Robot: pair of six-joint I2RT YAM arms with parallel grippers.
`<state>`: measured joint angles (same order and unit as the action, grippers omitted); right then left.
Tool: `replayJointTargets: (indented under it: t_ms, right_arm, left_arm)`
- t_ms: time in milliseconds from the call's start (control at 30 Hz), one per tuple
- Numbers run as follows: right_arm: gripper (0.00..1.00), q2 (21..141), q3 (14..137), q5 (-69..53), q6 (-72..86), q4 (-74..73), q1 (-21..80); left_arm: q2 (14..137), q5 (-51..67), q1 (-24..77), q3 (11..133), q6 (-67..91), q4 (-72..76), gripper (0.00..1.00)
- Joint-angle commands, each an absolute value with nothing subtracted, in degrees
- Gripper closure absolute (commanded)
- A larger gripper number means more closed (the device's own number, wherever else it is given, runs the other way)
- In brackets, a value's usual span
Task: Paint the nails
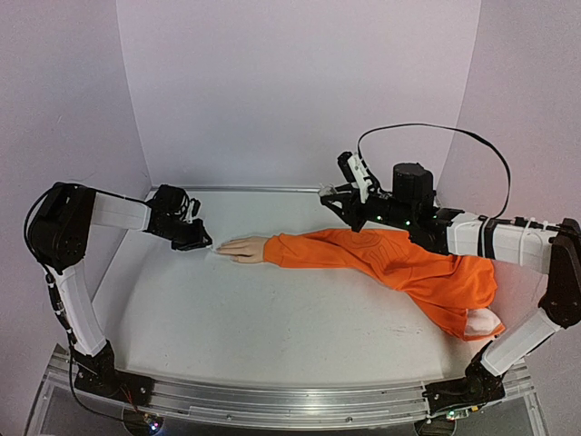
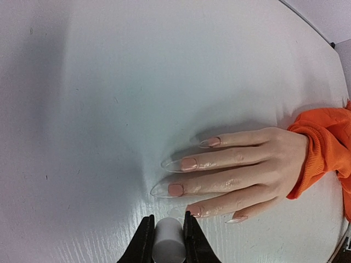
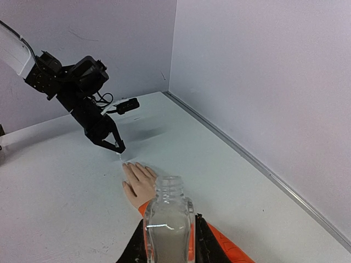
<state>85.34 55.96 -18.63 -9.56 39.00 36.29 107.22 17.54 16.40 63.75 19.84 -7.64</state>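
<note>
Pink nails (image 2: pixel 175 190), tips pointing at left fingers (image 2: pixel 143 244), those pinching perhaps a white cap (image 2: pixel 168 241), right fingers (image 3: pixel 204 241) pinching clear bottle (image 3: pixel 168 222)

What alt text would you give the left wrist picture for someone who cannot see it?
A pale mannequin hand in an orange sleeve lies flat on a white table, its long nails pointing left. Below, the left gripper clamps a small white cylinder.

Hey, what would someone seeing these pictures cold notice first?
The bright orange sleeve lying across the white table, a pale mannequin hand sticking out of its left end with long pointed nails. The left gripper, shut on a white cylinder, sits right at their tips, while the right gripper holds an open clear bottle by the sleeve.
</note>
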Motion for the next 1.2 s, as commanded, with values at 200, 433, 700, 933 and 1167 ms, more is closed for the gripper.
replayJointTargets:
  t_ms: [200,433,700,933,1167]
  right_arm:
    - [1.00,84.79,56.95,-19.42,-8.96,43.10,36.04]
    - [1.00,84.99,57.22,-19.60,-8.96,43.08,36.05]
    - [1.00,84.79,57.12,-19.34,-9.05,43.07,36.04]
    - [1.00,84.98,57.22,-19.26,-9.05,42.98,36.04]
    - [1.00,85.09,57.27,-19.42,-8.96,42.99,36.06]
  left_arm:
    - [103.53,16.87,16.33,65.34,17.89,-8.09,1.00]
    - [105.23,20.83,18.42,67.35,18.11,-7.20,1.00]
    - [106.11,20.28,18.41,67.59,18.71,-6.42,1.00]
    - [103.95,16.48,18.07,66.18,18.62,-6.37,1.00]
    - [105.00,17.05,17.77,66.61,18.98,-6.42,1.00]
